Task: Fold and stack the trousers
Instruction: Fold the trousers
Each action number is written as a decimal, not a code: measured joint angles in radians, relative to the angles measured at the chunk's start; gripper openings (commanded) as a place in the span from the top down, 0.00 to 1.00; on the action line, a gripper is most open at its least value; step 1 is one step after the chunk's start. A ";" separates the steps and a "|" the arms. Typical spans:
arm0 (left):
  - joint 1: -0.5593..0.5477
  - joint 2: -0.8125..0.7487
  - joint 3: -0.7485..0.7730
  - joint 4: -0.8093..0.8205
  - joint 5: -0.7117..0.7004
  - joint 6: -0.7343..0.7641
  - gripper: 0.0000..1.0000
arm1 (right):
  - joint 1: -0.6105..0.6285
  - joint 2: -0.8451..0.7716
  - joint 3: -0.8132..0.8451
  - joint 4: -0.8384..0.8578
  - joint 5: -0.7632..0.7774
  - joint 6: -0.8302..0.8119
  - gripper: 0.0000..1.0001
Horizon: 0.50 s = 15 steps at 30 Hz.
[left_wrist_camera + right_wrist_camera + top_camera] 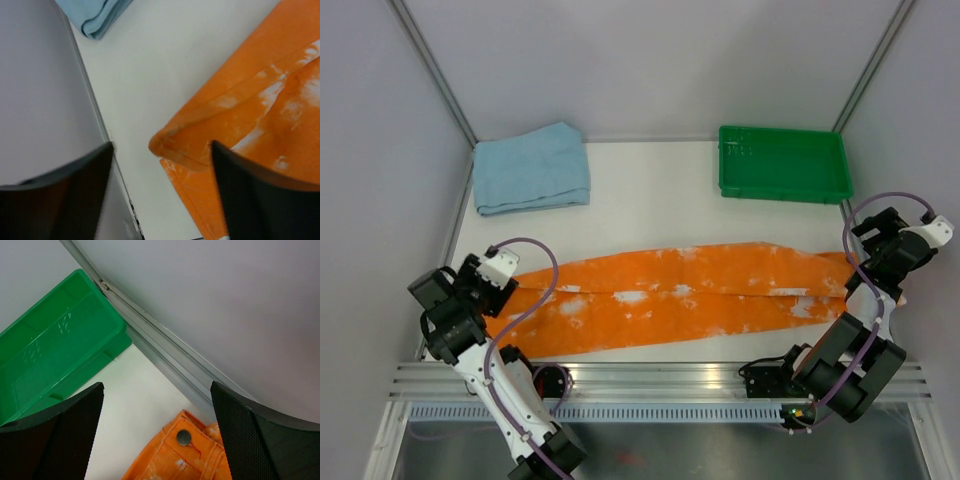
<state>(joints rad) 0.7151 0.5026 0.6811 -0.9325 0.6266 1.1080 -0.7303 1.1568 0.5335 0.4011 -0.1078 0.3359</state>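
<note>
The trousers (680, 300) lie folded lengthwise in a long orange band with white blotches, across the table's near half. The leg ends point left and the waistband lies at the right. At the left end, my left gripper (513, 288) hovers open over the hem corner (175, 142). The cloth lies loose on the table below the fingers (250, 195), gripped by neither. My right gripper (860, 272) stands wide open above the waistband, whose metal button (183, 437) shows between and below its pads (65, 435). Nothing is held.
A folded light-blue towel (532, 168) lies at the back left and also shows in the left wrist view (95, 15). A green tray (782, 188) sits at the back right (50, 350). Grey walls close both sides. An aluminium rail (660, 380) runs along the front.
</note>
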 measured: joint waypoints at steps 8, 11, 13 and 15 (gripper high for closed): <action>-0.013 -0.006 0.119 0.050 -0.009 -0.130 0.00 | 0.005 0.010 0.030 0.002 -0.047 -0.042 0.05; -0.013 0.001 0.153 0.134 0.002 -0.292 0.00 | 0.032 0.024 0.074 -0.010 -0.124 -0.081 0.04; -0.015 0.008 0.170 0.217 0.010 -0.433 0.00 | 0.074 0.040 0.121 -0.033 -0.185 -0.114 0.02; -0.016 0.017 0.174 0.312 0.065 -0.559 0.00 | 0.152 0.064 0.190 -0.085 -0.232 -0.161 0.02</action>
<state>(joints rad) 0.6994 0.5194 0.8555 -0.6201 0.6918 0.5488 -0.5781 1.2209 0.7235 0.3157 -0.3401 0.1749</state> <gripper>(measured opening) 0.993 0.977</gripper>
